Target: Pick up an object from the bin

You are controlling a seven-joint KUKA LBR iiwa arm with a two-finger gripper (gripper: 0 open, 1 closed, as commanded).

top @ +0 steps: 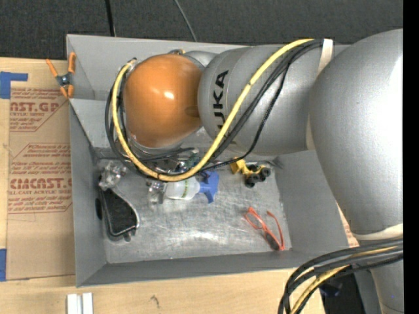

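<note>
— Where is the arm?
— The grey KUKA arm comes in from the right and covers the far half of the bin. Its orange cover hangs over the far left part, with yellow and black cables looped round it. Under the near edge of that cover a bit of metal marks the gripper, low over the bin floor.

— And how do the jaws stand?
— I cannot tell; the cover and the cables hide them.

— Which thing lies closest to it?
— A pale bottle, lying on its side just on the near side of the gripper, about the middle of the bin. A blue plastic piece touches its right end.

— What else is in there?
— A clear crumpled piece by the left wall, and nearer than that a black rounded object, perhaps a computer mouse. To the right, just below the arm, lies a yellow and black thing. Thin red-orange glasses lie toward the near right corner, well apart from the bottle. The near middle of the floor is bare metal
</note>
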